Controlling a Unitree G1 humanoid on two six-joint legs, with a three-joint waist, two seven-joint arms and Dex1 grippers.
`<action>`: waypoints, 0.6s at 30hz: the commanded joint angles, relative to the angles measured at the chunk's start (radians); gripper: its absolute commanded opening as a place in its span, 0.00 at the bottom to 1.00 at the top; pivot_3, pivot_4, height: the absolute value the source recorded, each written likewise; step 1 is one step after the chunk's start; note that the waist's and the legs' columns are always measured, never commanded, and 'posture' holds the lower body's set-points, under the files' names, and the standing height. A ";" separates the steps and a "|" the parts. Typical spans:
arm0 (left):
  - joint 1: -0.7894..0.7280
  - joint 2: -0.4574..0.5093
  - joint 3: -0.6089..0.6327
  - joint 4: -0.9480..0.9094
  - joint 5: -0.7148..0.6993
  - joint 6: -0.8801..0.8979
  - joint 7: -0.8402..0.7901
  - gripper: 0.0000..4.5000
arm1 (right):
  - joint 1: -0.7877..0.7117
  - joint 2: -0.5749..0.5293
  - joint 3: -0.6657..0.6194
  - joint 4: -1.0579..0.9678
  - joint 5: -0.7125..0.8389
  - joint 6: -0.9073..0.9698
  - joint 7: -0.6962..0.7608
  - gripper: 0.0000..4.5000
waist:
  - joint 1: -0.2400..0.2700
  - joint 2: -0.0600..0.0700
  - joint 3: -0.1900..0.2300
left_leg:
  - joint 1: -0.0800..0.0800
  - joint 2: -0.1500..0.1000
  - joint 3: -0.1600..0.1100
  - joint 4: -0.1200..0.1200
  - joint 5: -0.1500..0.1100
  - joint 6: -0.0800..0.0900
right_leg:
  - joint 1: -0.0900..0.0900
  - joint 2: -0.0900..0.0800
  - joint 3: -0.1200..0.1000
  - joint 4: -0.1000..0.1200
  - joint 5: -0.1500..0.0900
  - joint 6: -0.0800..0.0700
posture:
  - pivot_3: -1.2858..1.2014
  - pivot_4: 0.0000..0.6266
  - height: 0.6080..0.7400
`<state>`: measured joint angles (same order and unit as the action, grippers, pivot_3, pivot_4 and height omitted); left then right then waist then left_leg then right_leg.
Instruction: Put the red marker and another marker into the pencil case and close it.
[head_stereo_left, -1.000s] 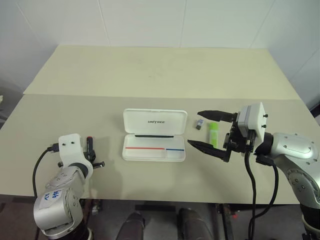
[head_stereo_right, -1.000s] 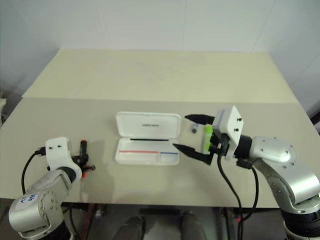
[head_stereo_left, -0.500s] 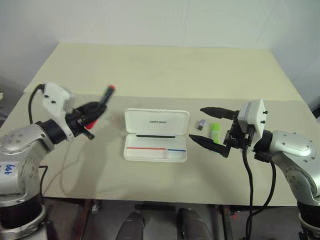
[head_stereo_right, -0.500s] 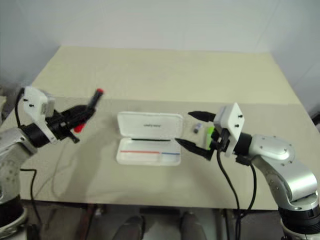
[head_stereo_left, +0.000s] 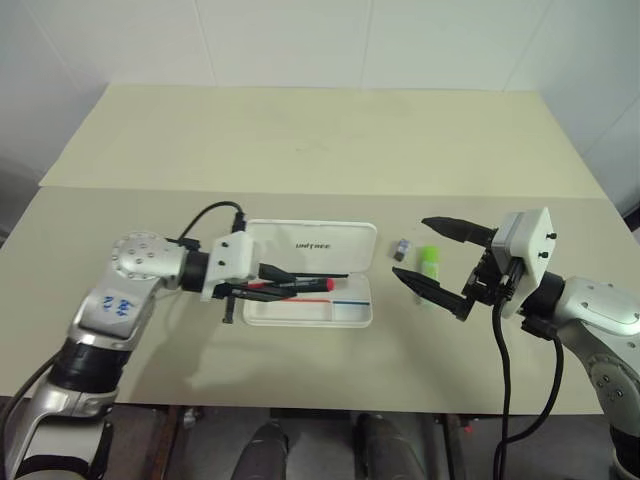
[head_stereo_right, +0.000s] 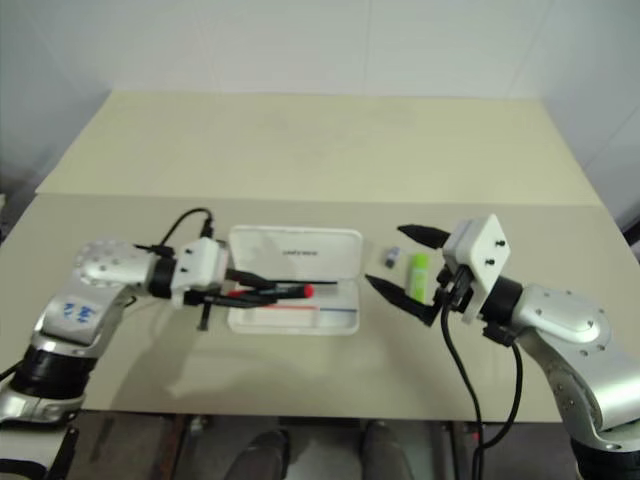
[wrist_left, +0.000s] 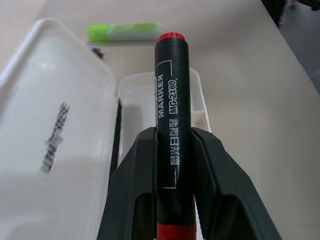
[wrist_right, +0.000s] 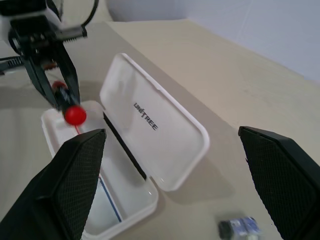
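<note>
Red marker held over the open pencil case, green marker lying on the table

The pencil case (head_stereo_left: 310, 272) lies open on the beige table (head_stereo_left: 300, 140), its lid folded back flat on the far side with the "unitree" lettering facing up. The left gripper (head_stereo_left: 285, 281) has its two black fingers (wrist_left: 135, 190) clamped on the red marker (head_stereo_left: 298, 285), which lies roughly level along the length of the case, just above its open tray, red cap end pointing toward the case's right end. The other marker, lime green (head_stereo_left: 428, 263), lies on the table just beyond the case's right end, with a small grey-purple object (head_stereo_left: 401, 248) between it and the lid. The right gripper (head_stereo_left: 440, 262) hovers beside the case's right end, fingers spread wide on either side of the green marker, holding nothing
</note>
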<state>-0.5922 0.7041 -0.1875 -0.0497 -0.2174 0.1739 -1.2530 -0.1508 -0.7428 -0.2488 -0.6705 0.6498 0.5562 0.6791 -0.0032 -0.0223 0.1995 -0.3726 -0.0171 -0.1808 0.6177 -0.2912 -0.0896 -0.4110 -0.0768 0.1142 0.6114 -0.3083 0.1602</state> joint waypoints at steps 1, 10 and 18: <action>-0.052 -0.026 -0.042 0.084 0.079 -0.107 0.014 0.11 | 0.019 -0.010 -0.061 -0.075 0.026 0.018 -0.045 1.00 | -0.001 0.000 0.000 | 0.000 0.000 0.000 0.000 0.000 0.000 | 0.000 0.000 0.000 0.000 0.000 0.000 | 0.52 0.24 1.00; -0.122 -0.127 -0.094 0.203 0.175 -0.158 0.088 0.11 | 0.085 0.003 -0.112 -0.165 0.058 0.058 -0.132 1.00 | 0.003 0.000 0.000 | 0.000 0.000 0.000 0.005 0.000 0.000 | 0.000 0.000 0.000 0.005 0.000 0.000 | 0.52 0.24 1.00; -0.093 -0.130 -0.094 0.202 0.183 -0.180 0.084 0.32 | 0.089 -0.005 -0.121 -0.179 0.081 0.061 -0.165 1.00 | 0.001 0.000 0.000 | 0.000 -0.001 0.000 0.010 0.000 0.001 | 0.001 0.000 0.000 0.010 0.000 0.000 | 0.52 0.24 1.00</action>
<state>-0.6889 0.5696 -0.2936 0.1696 -0.0327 0.0096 -1.1743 -0.0613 -0.7411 -0.3363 -0.8144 0.7149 0.6200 0.5279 -0.0025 -0.0224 0.1995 -0.3721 -0.0176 -0.1805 0.6280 -0.2906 -0.0887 -0.4099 -0.0765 0.1144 0.6221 -0.3082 0.1606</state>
